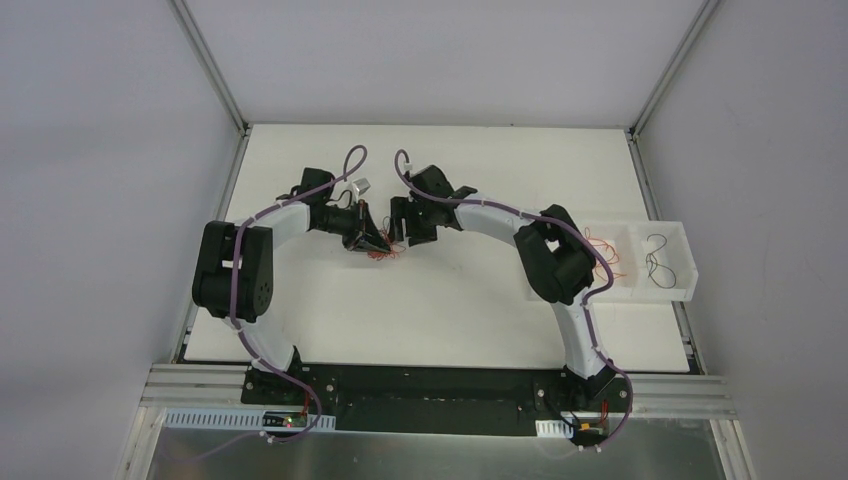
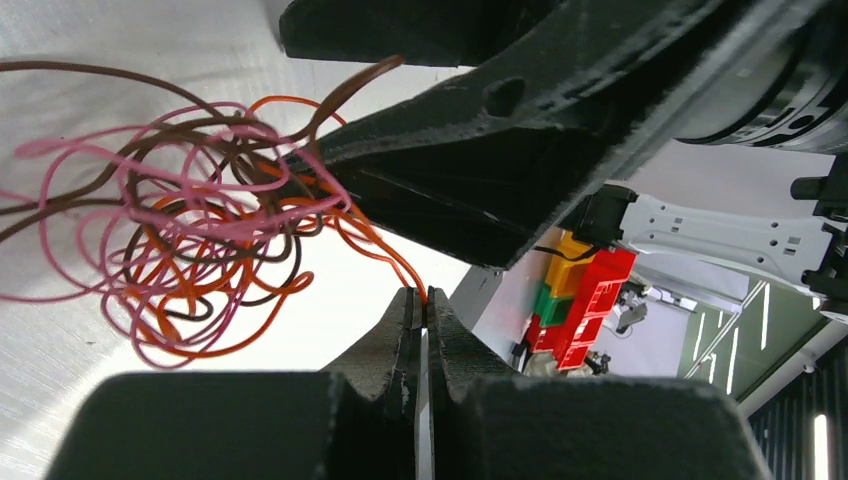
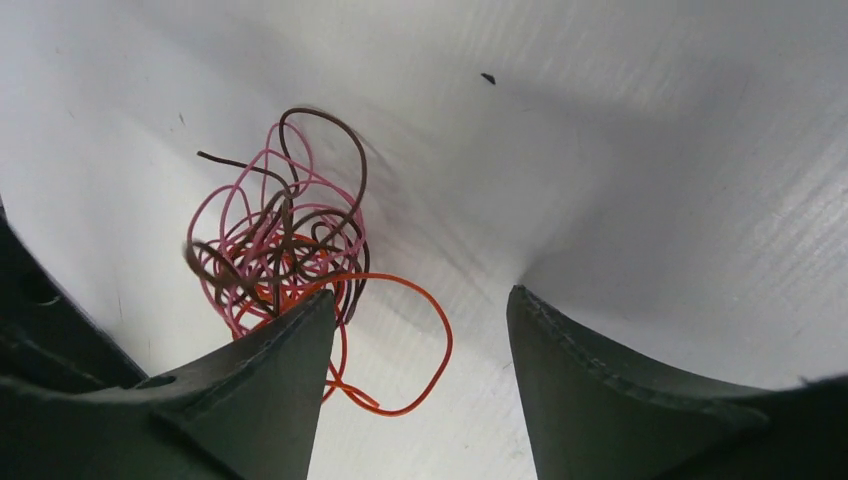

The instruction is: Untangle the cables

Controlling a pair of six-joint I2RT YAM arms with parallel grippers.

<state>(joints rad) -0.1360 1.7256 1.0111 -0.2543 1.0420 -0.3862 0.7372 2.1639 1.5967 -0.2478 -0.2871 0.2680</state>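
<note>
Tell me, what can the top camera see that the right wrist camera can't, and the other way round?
Only the top view shows both whole arms, the left arm and the right arm. It also shows a tray at the table's right side, with loose orange wires in one compartment and a black wire in the other. Only the right wrist view shows the cable wad up close, with pink, brown and orange strands, and the right gripper with its fingers wide apart. Both show the cable wad and the white table.
</note>
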